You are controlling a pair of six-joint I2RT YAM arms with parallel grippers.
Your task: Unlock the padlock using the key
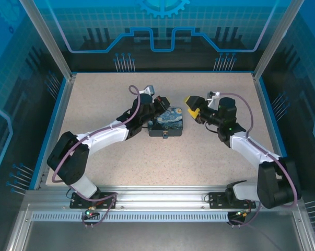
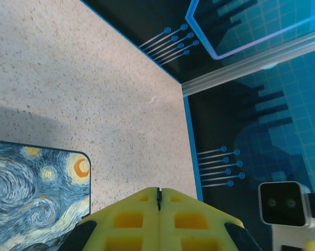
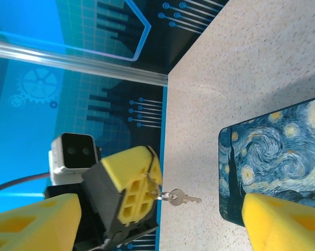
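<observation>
1. Speckled beige surface [image 1: 120, 157] with a blue rim, and blue circuit-print walls all round it.
2. Sitting mid-surface between the two arm ends is a dark-blue rectangular box with a swirly night-sky print [image 1: 166, 123].
3. The left arm's yellow fingers [image 2: 131, 219] are clenched, pads pressed flat together with no gap.
4. From the right wrist camera you can see they've pinched the small grey metal key [image 3: 187, 198] at its ring end. The blade sticks out toward the box.
5. The key is up in the air, well above the box, so no contact.
6. The right arm's yellow fingers [image 3: 34, 219] are spread wide and holding nothing. The left fingers and the key sit out in front, between them.
</observation>
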